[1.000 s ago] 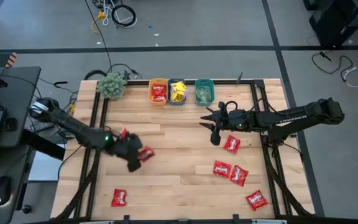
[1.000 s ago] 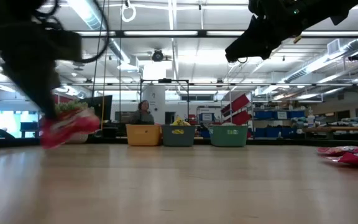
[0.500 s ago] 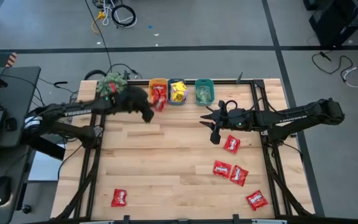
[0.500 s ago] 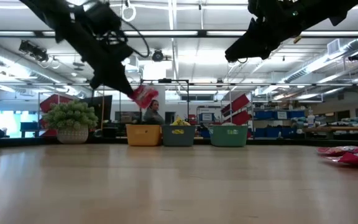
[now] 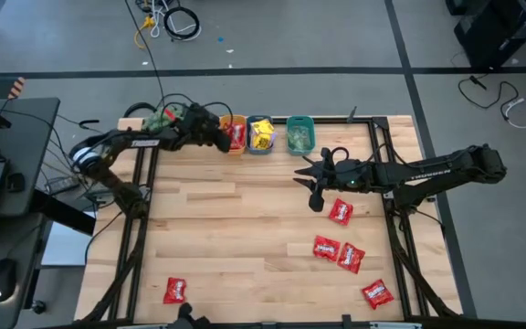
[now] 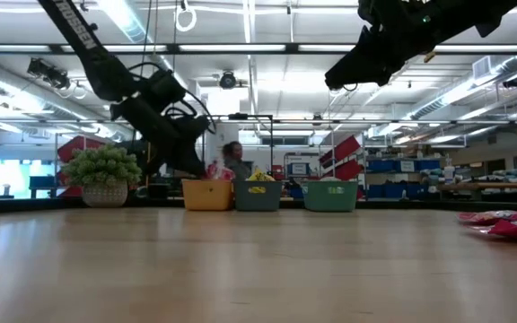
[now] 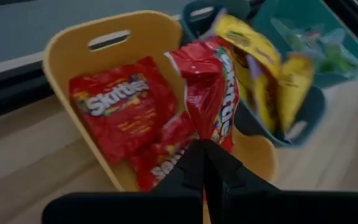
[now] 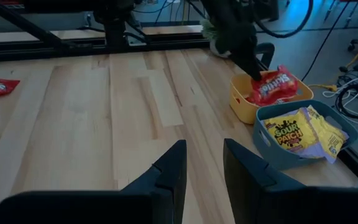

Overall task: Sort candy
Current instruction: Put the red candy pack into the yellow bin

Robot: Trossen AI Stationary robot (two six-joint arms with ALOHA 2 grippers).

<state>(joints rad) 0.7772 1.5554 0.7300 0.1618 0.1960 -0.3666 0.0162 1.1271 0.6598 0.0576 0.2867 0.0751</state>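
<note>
- The left gripper (image 7: pixel 205 163) is seen over the orange bin (image 5: pixel 233 134) at the far edge of the table (image 5: pixel 245 219), its fingers pinched together on a red candy packet (image 7: pixel 207 93)
- That packet is held above the bin's opening, with more red packets (image 7: pixel 120 106) already lying inside
- In the blue bin (image 5: pixel 260 136) beside it, yellow packets (image 5: pixel 261 133) are piled; pale green candy (image 5: pixel 299 137) is seen in the teal bin (image 5: pixel 300 134), last in the row
- The right gripper (image 5: pixel 316 190) is held in the air over the table's right half, its fingers (image 8: pixel 169 168) parted with nothing between them
- A red packet (image 5: pixel 340 211) lies on the wood just beside that gripper, nearer the front
- Two more red packets (image 5: pixel 338 251) are found touching each other closer to the front, and a fourth (image 5: pixel 377 293) near the front right corner
- One red packet (image 5: pixel 174 291) is left alone near the front left corner, well apart from the others
- A fuzzy green plant-like ball (image 6: pixel 103 167) is set at the far left, beside the orange bin
- A person (image 6: pixel 233 160) is visible in the room behind the bins
</note>
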